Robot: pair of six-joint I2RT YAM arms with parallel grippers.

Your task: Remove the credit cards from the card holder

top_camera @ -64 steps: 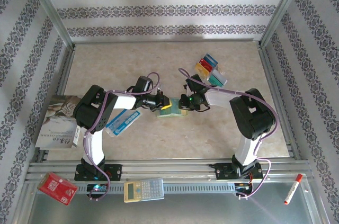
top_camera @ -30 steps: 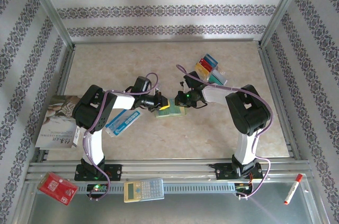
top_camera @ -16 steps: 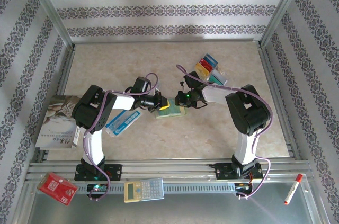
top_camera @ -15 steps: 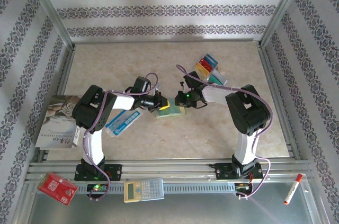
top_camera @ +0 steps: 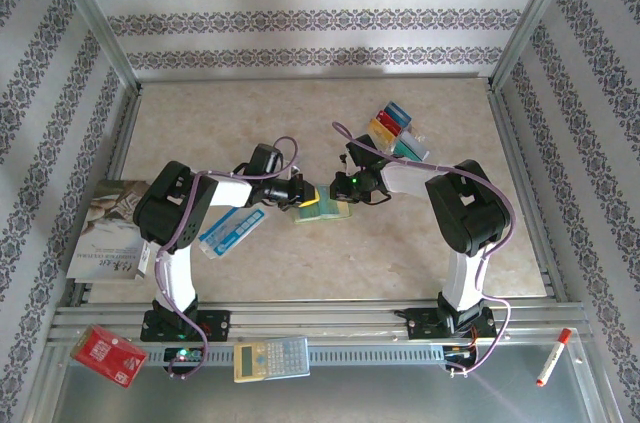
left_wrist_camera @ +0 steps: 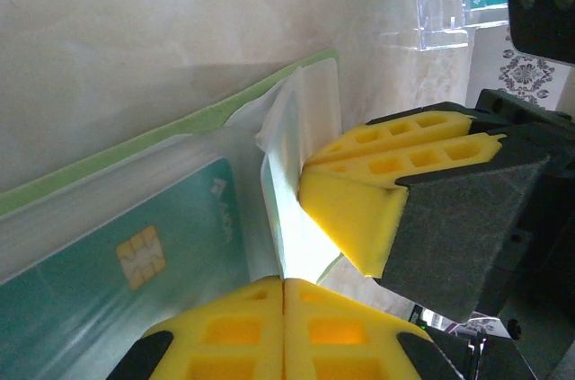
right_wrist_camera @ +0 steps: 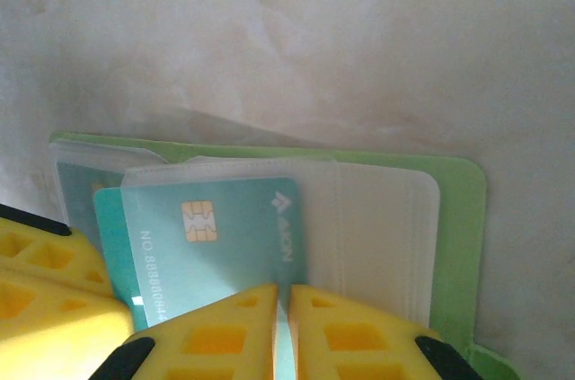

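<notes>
The lime-green card holder [top_camera: 322,211] lies open on the table between both grippers. In the right wrist view its green cover [right_wrist_camera: 454,218] and clear sleeves frame a teal credit card [right_wrist_camera: 225,236] with a chip. My right gripper [right_wrist_camera: 282,292] [top_camera: 349,190] is slightly open around that card's near edge, through the sleeve as far as I can tell. My left gripper [left_wrist_camera: 284,283] [top_camera: 303,193] is shut on the edge of the teal card [left_wrist_camera: 108,272] that sticks out of its sleeve. More credit cards [top_camera: 393,131], yellow, red, blue and teal, stand at the back right.
A blue-and-white packet [top_camera: 232,230] lies by the left arm, a booklet [top_camera: 108,228] at the left edge. On the front rail sit a red board [top_camera: 110,356], a calculator [top_camera: 271,358] and a red marker [top_camera: 552,357]. A clear card stand [left_wrist_camera: 445,3] is behind the right fingers.
About two seconds ago the right arm shifted left, closer over the holder. Over the last second both grippers and the holder have stayed put.
</notes>
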